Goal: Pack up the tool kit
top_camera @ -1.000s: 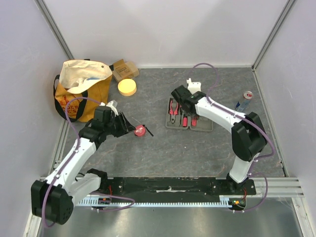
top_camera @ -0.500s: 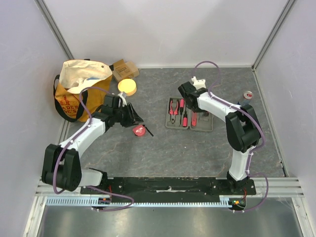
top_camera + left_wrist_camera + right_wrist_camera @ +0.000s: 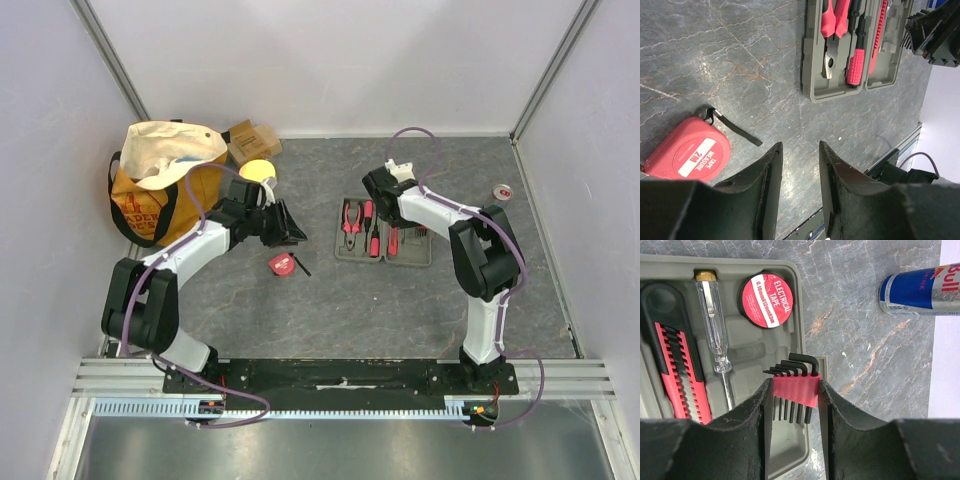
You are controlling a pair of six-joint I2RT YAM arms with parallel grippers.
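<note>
Because the rounded red plastic tape measure [image 3: 687, 150] lies loose on the grey marbled bench [image 3: 715, 45], nearest the arm bases and apart from the kit, we judge that it has yet to be packed. Its white label reads "TAPE MEASURE 2M", and its black strap trails toward the left gripper [image 3: 797, 192]. That gripper hovers just beside the tape measure with its jaws spread and nothing between them, which we take to be the stance for a pick.

Farther out, near the middle of the bench, the flat grey-green plastic case [image 3: 812, 92] lies open. Red-handled pliers [image 3: 832, 30] and a red-gripped screwdriver [image 3: 856, 62] are seated in its moulded slots, so this half looks filled.

Beyond that, the right gripper [image 3: 794, 387] pinches a set of black hex keys in a red holder [image 3: 792, 365]. It holds them roughly flat over the case's outer edge, probably so that they can drop into the ribbed slot below. A red-and-black utility knife [image 3: 677, 355], a clear-handled tester screwdriver [image 3: 715, 325] and a black roll of tape [image 3: 765, 300] already sit in their slots. The roll's red label reads "ELECTRICAL TAPE" over a line of dimensions that we cannot read surely.

Well apart from the case stands a blue-and-silver drinks can [image 3: 912, 287] showing the letters "Bull". At the far left stands an orange-and-cream tote bag [image 3: 160, 195], with print too small to read.
</note>
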